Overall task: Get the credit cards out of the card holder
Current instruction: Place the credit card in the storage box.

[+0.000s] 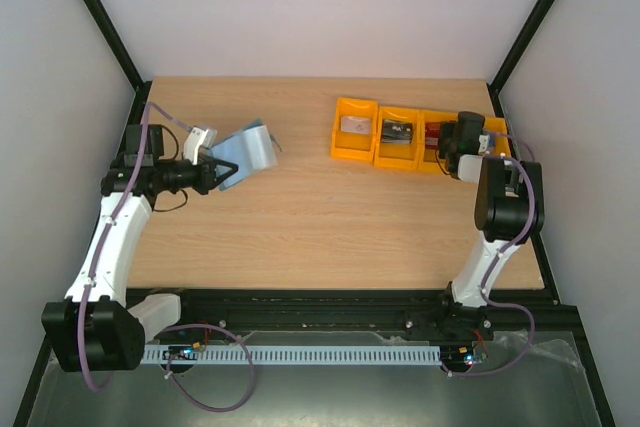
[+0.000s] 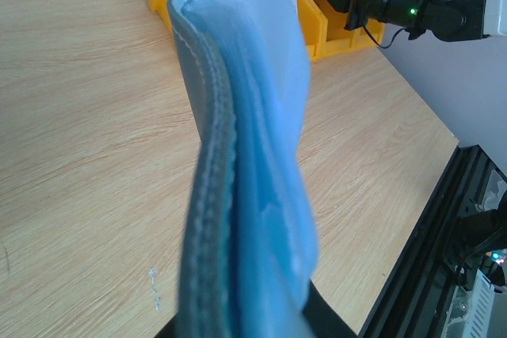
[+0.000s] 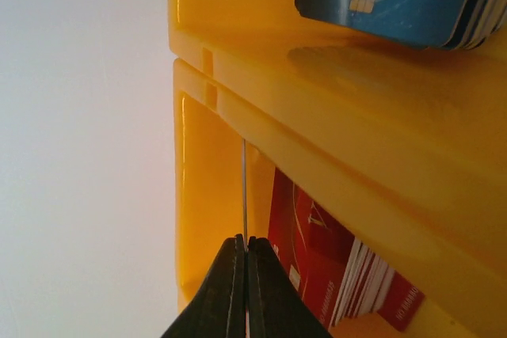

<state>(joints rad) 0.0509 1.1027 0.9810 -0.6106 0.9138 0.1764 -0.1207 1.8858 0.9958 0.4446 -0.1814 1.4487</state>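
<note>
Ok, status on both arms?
Left gripper shut on card holder. Right gripper shut on a card, edge-on at bin with red cards. Nothing in the way.

The left arm (image 1: pixel 112 237), at the lower left of the top view, has a white link between black joint housings, with a lilac cable (image 1: pixel 95 372) looped along it. The right arm (image 1: pixel 505 202), at the right edge, has a black upper link over a white lower link. The right gripper (image 3: pixel 245 241) has black fingers (image 3: pixel 226 290) tapering to thin tips (own wrist view). A green indicator light (image 2: pixel 412 12) sits on its black housing.
</note>
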